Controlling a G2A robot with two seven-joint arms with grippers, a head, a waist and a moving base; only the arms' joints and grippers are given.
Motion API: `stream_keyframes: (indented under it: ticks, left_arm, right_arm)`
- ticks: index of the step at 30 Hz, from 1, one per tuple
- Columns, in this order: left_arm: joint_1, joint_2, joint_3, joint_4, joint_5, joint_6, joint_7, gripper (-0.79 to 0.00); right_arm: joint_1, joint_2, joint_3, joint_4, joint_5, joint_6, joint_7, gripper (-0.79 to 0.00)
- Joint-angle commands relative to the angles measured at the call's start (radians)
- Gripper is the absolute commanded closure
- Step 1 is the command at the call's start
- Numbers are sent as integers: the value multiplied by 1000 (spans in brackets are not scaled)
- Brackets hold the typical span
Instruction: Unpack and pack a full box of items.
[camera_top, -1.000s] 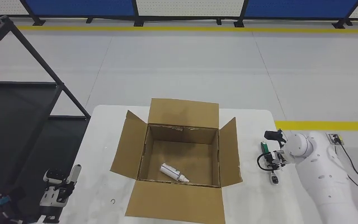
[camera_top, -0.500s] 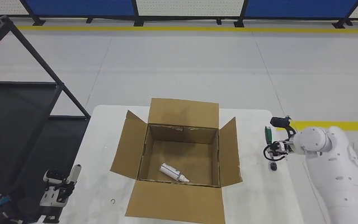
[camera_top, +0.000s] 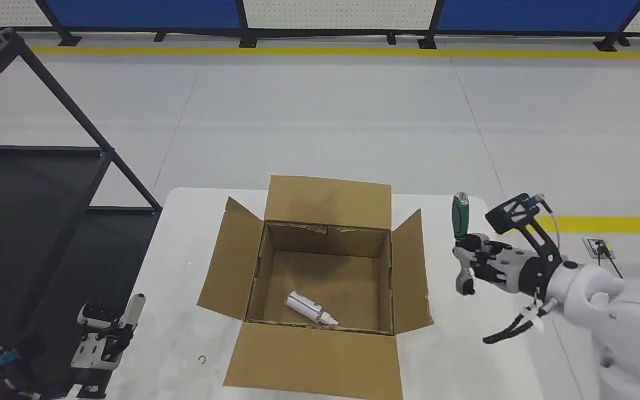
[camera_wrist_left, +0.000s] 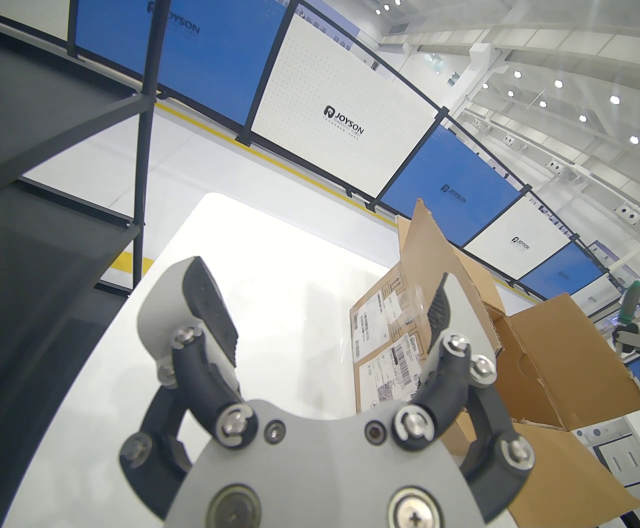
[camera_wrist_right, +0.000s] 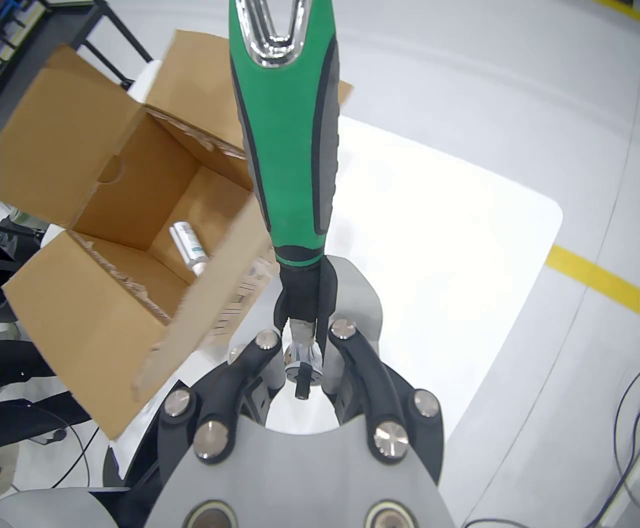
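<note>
- The green-handled tool (camera_wrist_right: 285, 150) looks stiff and fairly heavy. Its rubbery handle should not slip, and the narrow black neck seems a fair place to hold it, though the long handle could swing.
- The right gripper (camera_wrist_right: 302, 305) has its fingers closed on that neck, with the tool pointing up beside the open box (camera_top: 327, 203).
- The left gripper (camera_wrist_left: 320, 295) sits low by the counter (camera_top: 190, 260) corner, its fingers wide and holding nothing.

Left tool (camera_wrist_left: 322, 295): fingers spread wide, held above the white bench (camera_wrist_left: 270, 280).
Cardboard box (camera_wrist_left: 545, 360): on the bench, flaps open, printed labels (camera_wrist_left: 385, 345) on its near side.
Green-handled item (camera_wrist_left: 631, 300): upright, beyond the box.
Black rack (camera_wrist_left: 140, 150): beside the bench.
Blue and white panels (camera_wrist_left: 340, 120): behind.
</note>
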Motion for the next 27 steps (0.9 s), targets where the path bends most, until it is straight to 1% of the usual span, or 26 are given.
stream_keyframes:
  ticks: [1,3,16,19,22,25,27]
  left_arm:
    - [0,0,0,0,0,0,0,-785]
    - [0,0,0,0,0,0,0,-785]
    - [0,0,0,0,0,0,0,-785]
    - [0,0,0,0,0,0,0,-785]
    - [0,0,0,0,0,0,0,-785]
    - [0,0,0,0,0,0,0,-785]
    - [0,0,0,0,0,0,0,-785]
  right_arm:
    - [-5,1,-28,-59,-7,14,-8,0]
    - [0,2,-54,-86,-42,57,0,0]
    - [0,2,-54,-86,-42,57,0,0]
    - [-24,1,-61,-67,-61,73,-76,0]
    - [-9,0,-69,-116,-75,83,-162,0]
    - [31,2,-95,-167,-89,60,-188,0]
    - [88,3,-141,-166,-84,32,-170,0]
